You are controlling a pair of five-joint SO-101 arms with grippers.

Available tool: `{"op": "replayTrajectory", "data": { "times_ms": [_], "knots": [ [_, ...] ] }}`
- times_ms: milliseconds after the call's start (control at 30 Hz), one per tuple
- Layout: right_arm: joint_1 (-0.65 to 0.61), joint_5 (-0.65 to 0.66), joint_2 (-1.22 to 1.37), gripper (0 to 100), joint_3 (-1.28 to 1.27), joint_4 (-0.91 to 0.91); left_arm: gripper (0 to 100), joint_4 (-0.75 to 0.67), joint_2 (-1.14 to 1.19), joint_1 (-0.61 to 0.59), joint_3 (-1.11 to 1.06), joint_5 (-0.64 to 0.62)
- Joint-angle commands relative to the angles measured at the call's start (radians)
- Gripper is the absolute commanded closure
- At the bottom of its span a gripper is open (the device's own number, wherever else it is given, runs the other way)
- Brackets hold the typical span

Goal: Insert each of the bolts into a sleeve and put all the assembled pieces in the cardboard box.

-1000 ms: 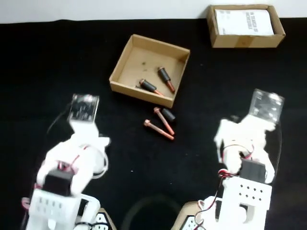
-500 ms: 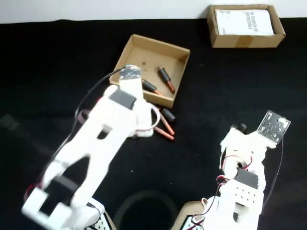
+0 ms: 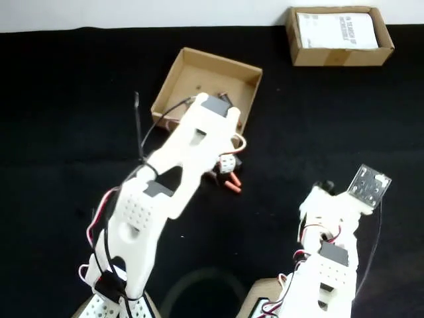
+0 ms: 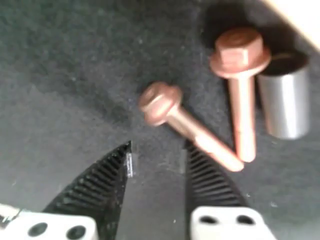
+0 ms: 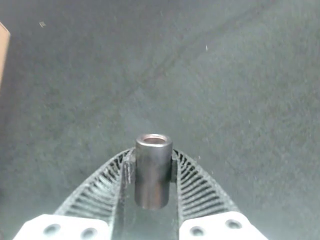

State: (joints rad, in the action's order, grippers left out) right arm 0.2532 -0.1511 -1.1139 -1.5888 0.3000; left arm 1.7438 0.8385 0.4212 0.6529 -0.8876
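Copper flanged bolt (image 4: 195, 132) next, grab it: your left end effector (image 4: 157, 150) gapes above, right end effector (image 5: 152, 156) clamps grey metal sleeve (image 5: 153, 175).

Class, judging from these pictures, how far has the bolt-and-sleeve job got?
Done: unclear; the left arm hides part of the cardboard box. In hand: the right gripper holds a sleeve; the open left gripper hovers by two bare bolts and a second sleeve. Left: both insertions and boxing.
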Motion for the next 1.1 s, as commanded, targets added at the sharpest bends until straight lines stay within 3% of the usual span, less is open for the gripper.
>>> {"op": "replayTrajectory", "data": {
  "times_ms": [0,600,1067],
  "knots": [
    [0.012,-0.011,-0.024,99.1,-0.013,-0.033,86,0.014,0.008,0.018,0.093,-0.006],
    [0.004,-0.011,-0.019,99.1,-0.018,-0.031,89,0.008,-0.113,0.03,0.099,0.011],
    [-0.012,-0.011,-0.024,99.1,-0.038,-0.031,89,-0.147,-0.101,-0.004,0.091,0.051]
  ]
}}
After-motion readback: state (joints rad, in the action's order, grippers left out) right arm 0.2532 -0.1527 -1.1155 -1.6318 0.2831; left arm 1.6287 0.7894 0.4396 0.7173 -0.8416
